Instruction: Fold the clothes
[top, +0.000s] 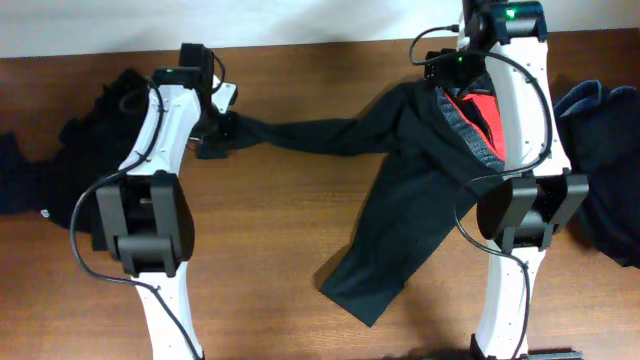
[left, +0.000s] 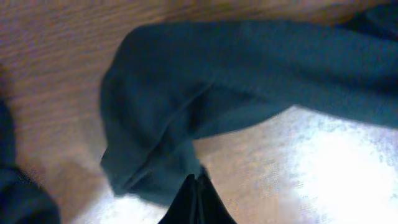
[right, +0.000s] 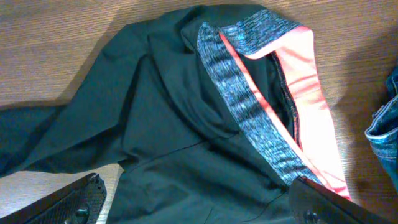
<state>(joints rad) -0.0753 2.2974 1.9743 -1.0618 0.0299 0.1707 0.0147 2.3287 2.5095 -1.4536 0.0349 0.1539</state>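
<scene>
Trousers (top: 400, 200) lie between black heap (top: 85, 150) and navy heap (top: 605, 140), right arm (top: 522, 110) crossing waistband (top: 466, 127).

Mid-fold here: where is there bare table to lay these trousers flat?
Biggest bare patch: table front centre, between the left arm and the trousers. A narrower strip runs behind the stretched leg, along the far edge. Crowded: dark pile at left, navy pile at right.

Trousers (top: 400, 200) sprawl across the middle of my bench (top: 290, 250). One leg runs left to my left tool (top: 214, 145), the other toward the near edge. The waistband (top: 468, 125) lies far right, under my right arm (top: 522, 120). The left heap (top: 95, 140) sits at the left edge, the right heap (top: 600, 150) at the right edge.
</scene>
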